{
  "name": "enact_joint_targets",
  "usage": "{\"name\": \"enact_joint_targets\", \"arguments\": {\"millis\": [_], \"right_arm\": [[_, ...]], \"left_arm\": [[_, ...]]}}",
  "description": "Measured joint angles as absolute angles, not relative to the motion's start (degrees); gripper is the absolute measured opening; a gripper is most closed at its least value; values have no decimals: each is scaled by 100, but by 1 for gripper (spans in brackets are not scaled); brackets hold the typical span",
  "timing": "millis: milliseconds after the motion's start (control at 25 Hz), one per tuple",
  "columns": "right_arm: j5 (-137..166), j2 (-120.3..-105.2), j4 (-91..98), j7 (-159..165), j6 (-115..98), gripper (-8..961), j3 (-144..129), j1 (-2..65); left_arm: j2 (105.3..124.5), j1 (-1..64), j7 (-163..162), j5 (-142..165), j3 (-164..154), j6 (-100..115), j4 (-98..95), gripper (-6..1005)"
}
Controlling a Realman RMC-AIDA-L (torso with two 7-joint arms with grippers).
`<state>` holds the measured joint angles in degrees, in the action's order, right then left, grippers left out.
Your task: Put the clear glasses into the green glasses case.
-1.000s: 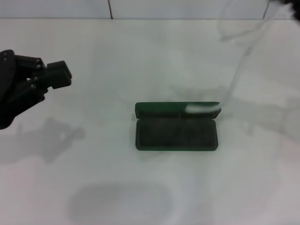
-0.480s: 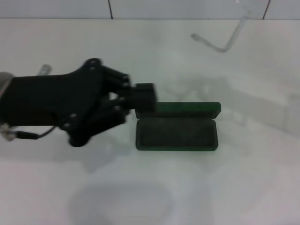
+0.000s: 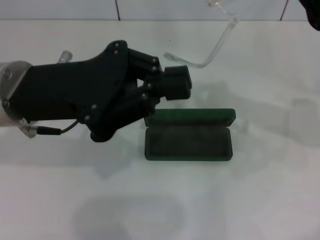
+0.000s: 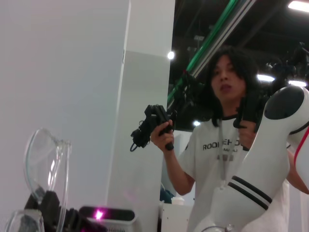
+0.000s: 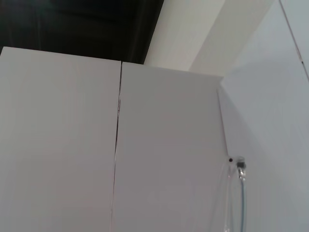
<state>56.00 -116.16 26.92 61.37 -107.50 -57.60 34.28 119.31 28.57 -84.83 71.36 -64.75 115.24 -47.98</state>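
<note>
Left claw [image 3: 177,84] has pushed farther right, above the open green glasses case [image 3: 188,136] on the white counter [image 3: 260,190]; fingers closed. Clear glasses [image 3: 212,47] hang aloft beyond; left wrist view alone shows a curved lens.

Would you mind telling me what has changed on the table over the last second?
The left gripper has swung in from the table's left edge and now hovers above the left end of the green glasses case. The clear glasses, held up at the far right, have moved toward the back, one arm dangling. The case has stayed open and unmoved.
</note>
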Motion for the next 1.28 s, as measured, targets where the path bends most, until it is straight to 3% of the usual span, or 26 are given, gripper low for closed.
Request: {"name": "enact_joint_targets", "arguments": {"millis": [1280], "right_arm": [[5534, -11619, 2654, 5979, -10711, 54, -5815, 3409]], "left_arm": [[11944, 2864, -8399, 7159, -6597, 11547, -4545, 55]]}}
